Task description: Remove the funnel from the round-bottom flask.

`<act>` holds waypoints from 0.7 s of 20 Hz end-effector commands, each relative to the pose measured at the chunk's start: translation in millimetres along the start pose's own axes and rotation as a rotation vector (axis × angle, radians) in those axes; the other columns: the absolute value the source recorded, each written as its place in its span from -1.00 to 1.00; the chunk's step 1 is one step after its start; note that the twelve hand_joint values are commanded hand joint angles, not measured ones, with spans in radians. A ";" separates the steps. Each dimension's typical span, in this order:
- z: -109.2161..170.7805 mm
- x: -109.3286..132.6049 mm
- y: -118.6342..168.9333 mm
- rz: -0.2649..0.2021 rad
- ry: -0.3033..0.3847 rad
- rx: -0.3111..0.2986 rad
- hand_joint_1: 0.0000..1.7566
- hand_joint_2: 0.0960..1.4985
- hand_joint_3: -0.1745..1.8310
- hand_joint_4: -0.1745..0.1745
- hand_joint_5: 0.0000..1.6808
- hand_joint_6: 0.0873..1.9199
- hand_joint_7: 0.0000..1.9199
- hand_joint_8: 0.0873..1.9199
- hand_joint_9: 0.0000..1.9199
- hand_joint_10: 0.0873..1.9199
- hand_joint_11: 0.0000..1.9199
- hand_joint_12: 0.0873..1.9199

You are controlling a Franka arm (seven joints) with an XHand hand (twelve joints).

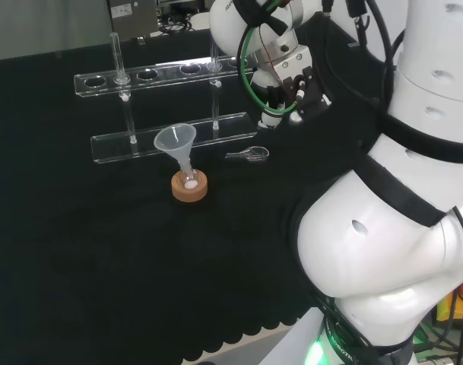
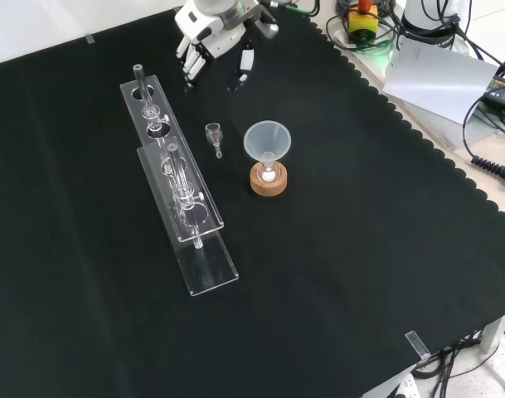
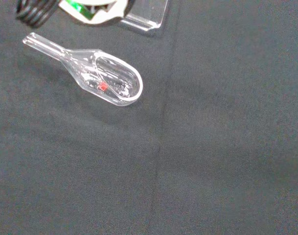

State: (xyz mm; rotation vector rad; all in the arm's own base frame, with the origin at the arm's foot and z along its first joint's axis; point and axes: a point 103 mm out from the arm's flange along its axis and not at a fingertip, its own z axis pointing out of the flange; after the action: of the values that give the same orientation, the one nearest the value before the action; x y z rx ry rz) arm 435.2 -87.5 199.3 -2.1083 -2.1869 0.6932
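A clear plastic funnel stands with its stem in the neck of a small round-bottom flask. The flask sits upright on a cork ring near the middle of the cloth. The hand hangs above the cloth, to the right of the funnel in the head view and up and left of it in the front view. Its fingers are relaxed and point downward with nothing in them. A clear gap separates the hand from the funnel.
A clear glass scoop lies on the cloth between hand and funnel. A clear test tube rack holding no tubes stands behind the flask in the head view. The cloth's scalloped edge runs along the front view's right.
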 end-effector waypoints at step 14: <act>-50.6 41.0 -55.1 -0.060 0.032 -0.017 -0.10 -0.16 -0.18 -0.20 -0.55 -0.80 -0.50 -0.28 -0.15 -0.42 -0.46 0.29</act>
State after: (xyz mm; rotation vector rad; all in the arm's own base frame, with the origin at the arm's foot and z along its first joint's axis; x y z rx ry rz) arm 406.4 -54.9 243.2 -2.1082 -2.2159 0.6350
